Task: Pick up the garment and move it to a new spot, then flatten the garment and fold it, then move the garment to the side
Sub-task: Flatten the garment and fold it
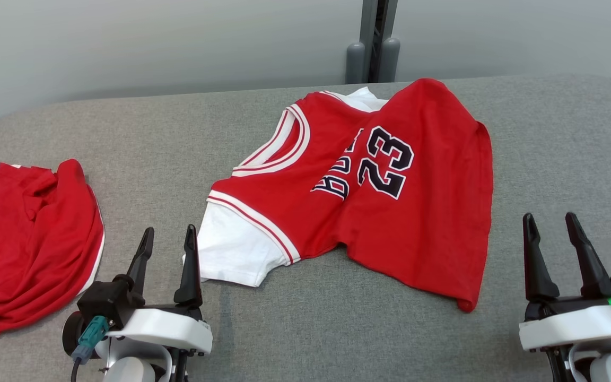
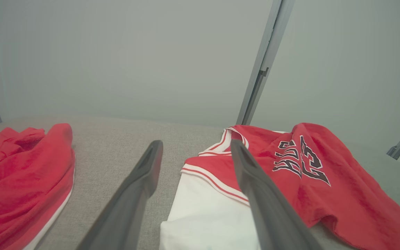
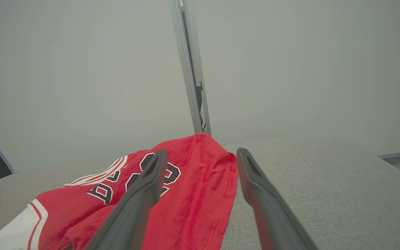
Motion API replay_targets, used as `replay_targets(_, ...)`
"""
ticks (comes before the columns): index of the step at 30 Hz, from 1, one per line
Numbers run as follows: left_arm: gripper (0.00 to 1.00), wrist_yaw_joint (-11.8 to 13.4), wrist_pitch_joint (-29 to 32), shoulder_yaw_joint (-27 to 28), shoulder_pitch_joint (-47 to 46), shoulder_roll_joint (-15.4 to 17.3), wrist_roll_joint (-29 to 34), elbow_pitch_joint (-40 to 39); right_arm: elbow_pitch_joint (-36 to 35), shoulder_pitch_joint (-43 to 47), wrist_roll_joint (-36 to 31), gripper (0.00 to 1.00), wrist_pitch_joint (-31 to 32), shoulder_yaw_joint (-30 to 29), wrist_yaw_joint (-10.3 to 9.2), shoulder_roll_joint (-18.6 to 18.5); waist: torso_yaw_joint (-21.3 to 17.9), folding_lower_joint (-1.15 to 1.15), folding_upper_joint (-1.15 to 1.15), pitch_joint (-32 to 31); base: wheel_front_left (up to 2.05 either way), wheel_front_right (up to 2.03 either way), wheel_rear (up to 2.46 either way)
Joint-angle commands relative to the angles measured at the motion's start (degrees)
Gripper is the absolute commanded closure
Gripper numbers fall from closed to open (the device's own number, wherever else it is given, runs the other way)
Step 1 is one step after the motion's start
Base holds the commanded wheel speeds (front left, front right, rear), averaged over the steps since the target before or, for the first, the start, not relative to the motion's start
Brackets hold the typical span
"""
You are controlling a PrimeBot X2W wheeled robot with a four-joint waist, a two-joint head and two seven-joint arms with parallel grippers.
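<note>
Left fingers (image 1: 190,265) and right fingers (image 1: 532,254) are both spread open, holding nothing. The white sleeve edge of the jersey (image 1: 369,185) sits just beside the left pair's inner finger, and its red hem ends left of the right fingers. Plenty of bare grey surface (image 1: 549,132) ahead of those. Another red garment (image 1: 29,239) is crumpled left of the left pair.

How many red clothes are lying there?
2. The red jersey numbered 23 lies in the middle; a bunched red garment lies at the robot's left. Anything underneath them is hidden.
</note>
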Motion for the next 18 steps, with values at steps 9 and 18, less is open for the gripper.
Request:
replay_targets(9,0.00,1.2,-0.2,0.3,0.8,0.2,0.5,3.5,-0.7,2.5,0.0,0.00,-0.1,1.0,-0.02,1.9,-2.0,0.00,0.00,-0.6,0.00,0.00,0.00)
replay_targets(18,0.00,4.9,-0.2,0.0,-3.4,0.2,1.5,14.7,-1.6,1.6,0.5,0.00,-0.1,2.7,-0.02,2.1,-4.6,0.00,0.00,1.9,0.00,0.00,0.00)
